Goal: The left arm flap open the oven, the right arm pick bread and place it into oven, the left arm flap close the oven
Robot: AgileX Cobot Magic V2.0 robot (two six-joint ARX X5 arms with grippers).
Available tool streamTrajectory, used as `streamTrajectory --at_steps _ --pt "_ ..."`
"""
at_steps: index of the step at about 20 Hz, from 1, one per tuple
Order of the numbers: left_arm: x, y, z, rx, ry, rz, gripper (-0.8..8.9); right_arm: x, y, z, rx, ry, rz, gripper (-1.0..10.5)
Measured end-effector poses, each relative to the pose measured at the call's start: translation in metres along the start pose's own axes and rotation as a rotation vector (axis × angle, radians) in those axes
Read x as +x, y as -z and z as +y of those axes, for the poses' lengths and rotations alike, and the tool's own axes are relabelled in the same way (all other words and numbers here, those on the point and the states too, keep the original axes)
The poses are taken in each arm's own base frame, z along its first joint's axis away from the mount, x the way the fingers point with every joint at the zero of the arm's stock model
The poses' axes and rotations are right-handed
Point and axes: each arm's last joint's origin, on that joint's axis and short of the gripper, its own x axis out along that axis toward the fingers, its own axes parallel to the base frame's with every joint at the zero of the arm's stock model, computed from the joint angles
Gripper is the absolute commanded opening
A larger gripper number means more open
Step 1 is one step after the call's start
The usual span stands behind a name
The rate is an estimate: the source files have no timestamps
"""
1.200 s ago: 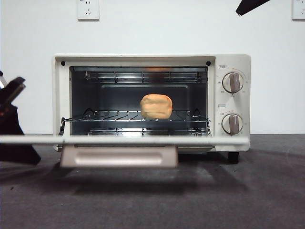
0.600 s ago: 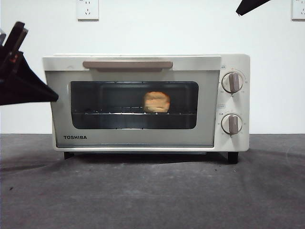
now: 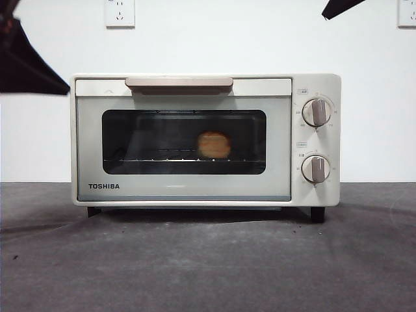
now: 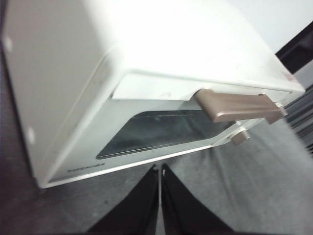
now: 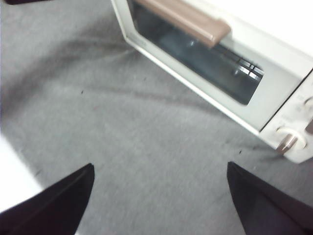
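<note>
On the dark grey table (image 3: 208,273) stands the cream oven (image 3: 312,84), door shut, "TOSHIBA" printed at its lower left, the bread (image 3: 214,144) visible on the rack behind the glass. Up beside its top corner, the left gripper (image 4: 159,169) has its jaws pressed together, empty. The right gripper (image 5: 159,171) hangs above the table with jaws spread wide, empty.

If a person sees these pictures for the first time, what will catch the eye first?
The oven fills the middle of the front view, its door shut, with the bread glowing orange on the rack behind the dark glass. The left gripper hangs off the oven's upper front corner, jaws shut; the right gripper waits above the table, jaws open.
</note>
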Motion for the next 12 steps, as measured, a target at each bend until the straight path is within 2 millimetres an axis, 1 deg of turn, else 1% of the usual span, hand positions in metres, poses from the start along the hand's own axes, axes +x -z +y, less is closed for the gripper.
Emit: streamTrajectory --at_steps 5,8,10,12 --pt "-0.032 -0.027 -0.047 0.173 -0.087 0.04 0.17 0.0 -0.005 0.001 -0.003 -0.004 -0.05 4.3" --pt "-0.049 -0.038 -0.073 0.252 -0.11 0.082 0.16 0.0 -0.006 0.001 -0.003 -0.001 -0.059 4.3" --pt "-0.059 -0.04 -0.085 0.277 -0.095 0.139 0.16 0.0 -0.006 0.001 -0.003 -0.001 -0.059 4.3" --pt "-0.064 -0.041 -0.092 0.282 -0.086 0.174 0.16 0.0 -0.006 0.001 -0.003 -0.001 -0.059 4.3"
